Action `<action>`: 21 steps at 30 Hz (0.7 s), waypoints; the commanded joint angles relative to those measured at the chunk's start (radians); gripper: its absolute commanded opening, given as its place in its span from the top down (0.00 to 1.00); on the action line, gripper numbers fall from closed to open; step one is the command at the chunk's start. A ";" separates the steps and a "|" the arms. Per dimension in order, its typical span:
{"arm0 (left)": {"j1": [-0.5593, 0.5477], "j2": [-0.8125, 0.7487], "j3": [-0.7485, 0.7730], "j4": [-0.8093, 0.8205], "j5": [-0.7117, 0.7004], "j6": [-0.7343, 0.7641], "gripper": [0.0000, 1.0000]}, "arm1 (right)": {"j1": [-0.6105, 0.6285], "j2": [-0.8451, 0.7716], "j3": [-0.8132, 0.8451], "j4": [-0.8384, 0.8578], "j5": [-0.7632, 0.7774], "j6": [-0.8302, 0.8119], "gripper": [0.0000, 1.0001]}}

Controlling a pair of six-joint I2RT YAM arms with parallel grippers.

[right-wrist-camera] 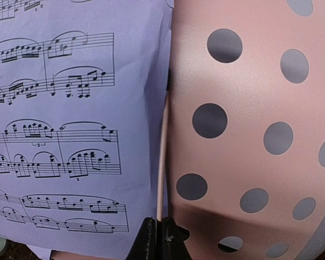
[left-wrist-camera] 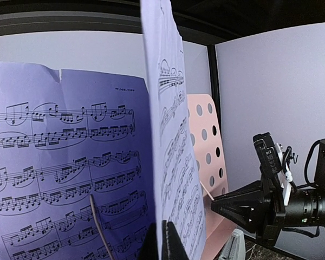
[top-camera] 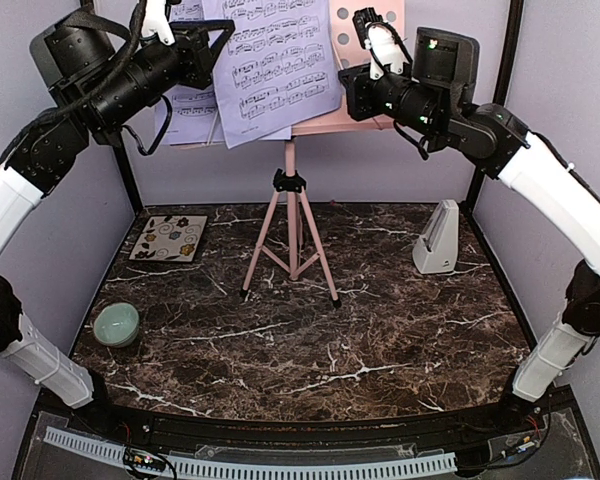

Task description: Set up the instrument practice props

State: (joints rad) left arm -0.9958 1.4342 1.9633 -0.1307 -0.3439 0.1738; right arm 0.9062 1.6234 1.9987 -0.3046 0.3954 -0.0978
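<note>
Dark marble tabletop (top-camera: 380, 340) with pink music stand (top-camera: 292, 240) at centre. Left gripper (left-wrist-camera: 163, 238), upper left, clenched on front sheet-music page (left-wrist-camera: 173, 135); right gripper (right-wrist-camera: 158, 241), upper right, clamped on the stand's thin pale rod (right-wrist-camera: 162, 151).

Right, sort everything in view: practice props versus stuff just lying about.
Props: pink music stand, front sheet-music page, rear sheet-music page, metronome.
Lying about: pale green bowl, floral coaster.
</note>
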 commanded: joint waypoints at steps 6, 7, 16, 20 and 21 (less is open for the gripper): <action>0.012 -0.002 0.045 0.008 -0.108 0.071 1.00 | -0.010 -0.083 -0.138 0.213 -0.020 -0.023 1.00; 0.012 0.003 0.053 0.006 -0.117 0.073 1.00 | -0.010 -0.092 -0.155 0.233 -0.030 -0.027 1.00; 0.016 0.055 0.134 -0.021 -0.124 0.103 1.00 | -0.010 -0.120 -0.213 0.306 -0.095 -0.027 1.00; 0.019 0.113 0.212 -0.071 -0.077 0.134 1.00 | -0.010 -0.126 -0.231 0.326 -0.124 -0.039 1.00; 0.022 0.132 0.239 -0.088 -0.067 0.137 1.00 | -0.010 -0.128 -0.235 0.330 -0.131 -0.040 1.00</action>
State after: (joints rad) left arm -0.9836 1.5204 2.1204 -0.1669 -0.4522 0.2691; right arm 0.9020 1.5360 1.7813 -0.0578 0.3107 -0.1234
